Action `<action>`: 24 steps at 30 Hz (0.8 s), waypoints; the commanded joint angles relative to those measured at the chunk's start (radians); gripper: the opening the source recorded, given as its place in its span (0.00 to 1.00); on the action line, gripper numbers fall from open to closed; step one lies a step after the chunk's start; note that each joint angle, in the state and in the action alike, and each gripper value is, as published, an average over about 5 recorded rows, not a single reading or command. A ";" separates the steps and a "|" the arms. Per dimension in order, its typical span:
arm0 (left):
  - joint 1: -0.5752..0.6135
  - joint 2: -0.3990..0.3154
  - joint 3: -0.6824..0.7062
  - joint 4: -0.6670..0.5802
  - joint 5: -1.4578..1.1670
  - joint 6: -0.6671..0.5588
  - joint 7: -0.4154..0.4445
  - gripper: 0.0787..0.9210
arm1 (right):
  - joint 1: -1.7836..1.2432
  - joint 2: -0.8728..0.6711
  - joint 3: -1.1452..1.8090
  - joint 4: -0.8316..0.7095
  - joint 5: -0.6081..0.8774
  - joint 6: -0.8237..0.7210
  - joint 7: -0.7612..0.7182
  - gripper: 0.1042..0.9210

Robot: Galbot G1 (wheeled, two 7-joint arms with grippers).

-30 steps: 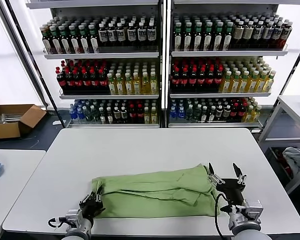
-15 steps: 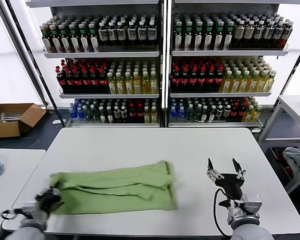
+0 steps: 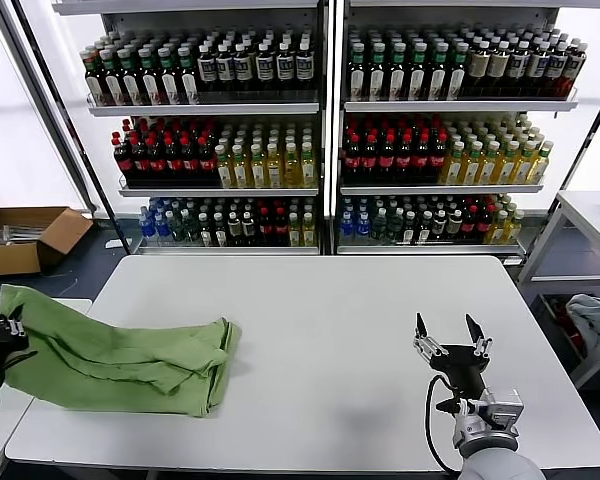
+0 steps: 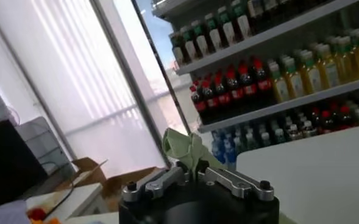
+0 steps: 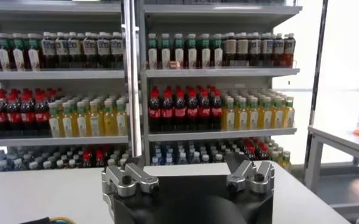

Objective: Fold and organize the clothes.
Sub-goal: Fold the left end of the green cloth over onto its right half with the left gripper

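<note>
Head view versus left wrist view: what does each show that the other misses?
Only the head view shows the whole folded green shirt trailing across the white table, and the right pincer open and empty. Only the left wrist view shows the left pincer shut on a bunched tuft of shirt. Both show the bottle shelves and the cardboard box.

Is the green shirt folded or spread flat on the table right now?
Folded: the green shirt lies in bunched layers at the white table's left edge, one end pinched in the shut left gripper.
</note>
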 commanded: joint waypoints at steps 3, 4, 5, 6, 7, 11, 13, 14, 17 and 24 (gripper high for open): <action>-0.066 -0.181 0.427 -0.166 0.110 0.064 -0.031 0.04 | -0.088 0.018 0.080 0.037 -0.004 0.014 -0.003 0.88; -0.073 -0.195 0.452 -0.167 0.119 0.070 -0.034 0.04 | -0.097 0.019 0.087 0.041 -0.004 0.016 -0.004 0.88; -0.078 -0.204 0.471 -0.168 0.126 0.074 -0.037 0.04 | -0.105 0.021 0.093 0.043 -0.004 0.019 -0.005 0.88; -0.086 -0.212 0.489 -0.166 0.132 0.079 -0.038 0.04 | -0.113 0.023 0.100 0.045 -0.004 0.023 -0.006 0.88; -0.093 -0.218 0.506 -0.163 0.139 0.084 -0.039 0.04 | -0.121 0.024 0.104 0.046 -0.004 0.026 -0.006 0.88; -0.109 -0.228 0.552 -0.150 0.160 0.095 -0.036 0.04 | -0.141 0.032 0.113 0.044 -0.005 0.036 -0.008 0.88; -0.111 -0.233 0.571 -0.142 0.171 0.096 -0.032 0.04 | -0.146 0.038 0.114 0.043 -0.007 0.039 -0.008 0.88; -0.115 -0.237 0.577 -0.136 0.176 0.096 -0.031 0.04 | -0.148 0.040 0.114 0.042 -0.009 0.040 -0.008 0.88; -0.131 -0.256 0.594 -0.111 0.191 0.096 -0.027 0.04 | -0.154 0.044 0.111 0.041 -0.015 0.042 -0.009 0.88; -0.139 -0.301 0.634 -0.032 0.251 0.075 0.002 0.04 | -0.157 0.042 0.103 0.033 -0.020 0.045 -0.011 0.88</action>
